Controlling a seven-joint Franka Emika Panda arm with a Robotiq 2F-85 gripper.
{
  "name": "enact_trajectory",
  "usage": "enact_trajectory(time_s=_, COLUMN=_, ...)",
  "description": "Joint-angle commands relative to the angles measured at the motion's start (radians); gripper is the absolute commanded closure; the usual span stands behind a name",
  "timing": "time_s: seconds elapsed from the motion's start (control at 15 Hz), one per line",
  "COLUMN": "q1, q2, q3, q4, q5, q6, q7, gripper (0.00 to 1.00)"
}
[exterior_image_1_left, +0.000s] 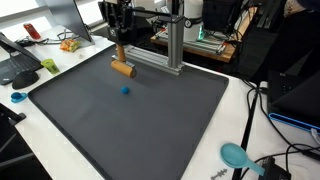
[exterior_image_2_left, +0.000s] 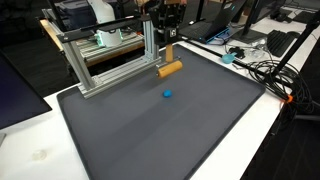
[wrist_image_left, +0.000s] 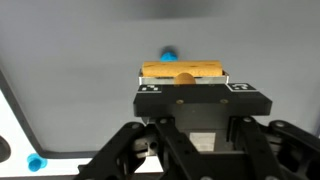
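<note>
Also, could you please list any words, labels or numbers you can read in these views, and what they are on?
No readable text in any view.
Gripper: black-and-white marks on its fingers, patterns, not letters.
Roller, ball, mat, frame: no print visible.
Background clutter: too small and blurred to read.

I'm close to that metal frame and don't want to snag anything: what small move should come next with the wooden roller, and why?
Probably a short, straight lift. The tool is shut on the wooden roller, which is held up above the mat, beside the metal frame; the blue ball lies apart, nearer the middle.
</note>
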Motion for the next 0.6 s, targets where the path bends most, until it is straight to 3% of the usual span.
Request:
enact_trajectory(time_s=0.0, q1=0.002, q2=0.015, q3=-0.001, q4=0.001, q5=-0.019, q6=0.030, q7=0.013, gripper=0.78)
enact_trajectory(time_s=0.53, q1=0.003, q2=0.128, q3=-0.015, q4=0.021, q5=-0.032, q6=0.105, q7=0.042, gripper=0.78)
